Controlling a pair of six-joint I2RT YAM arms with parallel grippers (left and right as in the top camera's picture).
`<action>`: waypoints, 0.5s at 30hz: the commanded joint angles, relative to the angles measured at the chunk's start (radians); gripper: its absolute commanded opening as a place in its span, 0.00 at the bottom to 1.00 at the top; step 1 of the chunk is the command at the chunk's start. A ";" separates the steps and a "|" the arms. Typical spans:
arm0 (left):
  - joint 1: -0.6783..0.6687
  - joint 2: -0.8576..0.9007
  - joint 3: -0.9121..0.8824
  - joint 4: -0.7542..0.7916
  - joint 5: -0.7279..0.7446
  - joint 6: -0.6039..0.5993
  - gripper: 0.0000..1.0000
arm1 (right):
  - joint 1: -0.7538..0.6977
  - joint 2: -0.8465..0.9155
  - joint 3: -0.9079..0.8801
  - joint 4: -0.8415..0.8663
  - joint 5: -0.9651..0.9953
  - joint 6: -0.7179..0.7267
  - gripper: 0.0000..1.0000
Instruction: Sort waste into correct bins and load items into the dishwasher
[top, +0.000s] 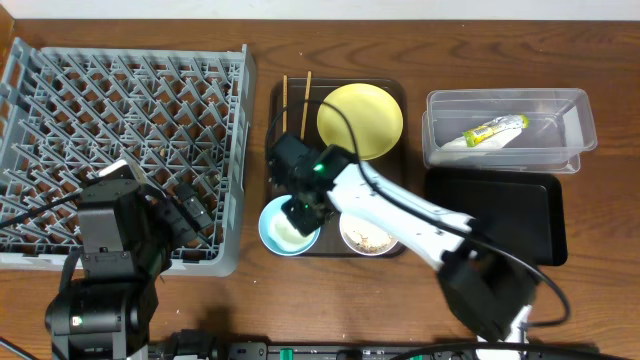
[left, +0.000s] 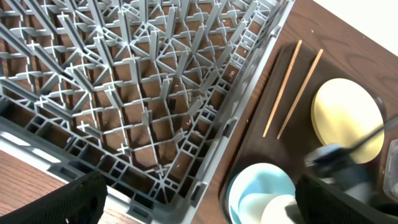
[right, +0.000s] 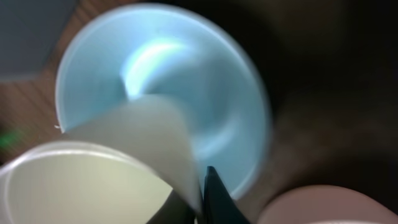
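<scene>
Overhead, the right gripper (top: 298, 216) reaches down into the light-blue bowl (top: 267, 228), which sits on the dark-brown serving tray (top: 395, 170) directly beneath it. The small white cup (top: 290, 238) is nested in that bowl, so it probably has to come out before either piece can be racked. To this gripper's right stands the white bowl (top: 368, 235) with pale crumbs inside. Beyond it lie the yellow plate (top: 360, 120) and the chopsticks (top: 307, 95). The left gripper (top: 185, 212) hangs over the near corner of the dish rack (top: 120, 100), holding nothing, apparently parked clear of the work.

From the left wrist, the fingers (left: 81, 199) are spread wide at the frame's lower corners. The rack's pegs lie below and ahead of them, and the bowl and cup sit off to the right.

From the right wrist, the view is blurred. The jaws look clenched on the cup's thin wall, with one dark fingertip (right: 211, 193) pressed against it. The bowl's blue interior fills the view just past the cup. A pinch on the rim suits a light, open vessel like this, though it could tilt if lifted.
</scene>
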 joint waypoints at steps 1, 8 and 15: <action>-0.003 0.003 0.023 0.008 0.005 -0.002 1.00 | -0.050 -0.127 0.011 0.001 0.011 0.006 0.01; -0.003 0.003 0.023 0.085 0.248 0.022 1.00 | -0.209 -0.290 0.011 0.021 -0.113 -0.040 0.01; -0.003 0.014 0.023 0.277 0.764 0.032 1.00 | -0.390 -0.358 0.011 0.084 -0.557 -0.161 0.01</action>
